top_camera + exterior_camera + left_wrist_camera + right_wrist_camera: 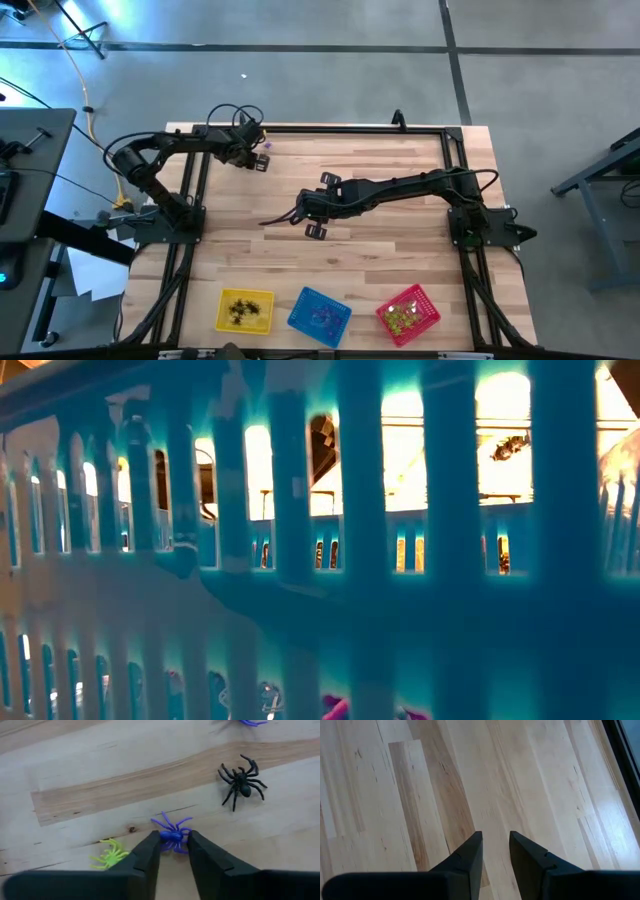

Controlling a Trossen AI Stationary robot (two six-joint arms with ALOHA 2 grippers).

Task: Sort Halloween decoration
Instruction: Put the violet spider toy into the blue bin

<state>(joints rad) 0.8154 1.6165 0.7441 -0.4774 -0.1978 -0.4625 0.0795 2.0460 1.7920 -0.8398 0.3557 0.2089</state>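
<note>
While the left end effector (174,840) was closing around the purple spider (172,834) on the worktop (100,780), we judged its legs might slip; the right end effector (495,842), apparently empty, hung slightly parted.

Tabletop (100,765) pale wood, smooth matt; black spider (242,780) glossy plastic; blue basket (360,560) plastic.

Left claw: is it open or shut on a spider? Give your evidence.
Still part open, closing on the purple spider: the left claw's fingers close in on its body from both sides on the table.
</note>
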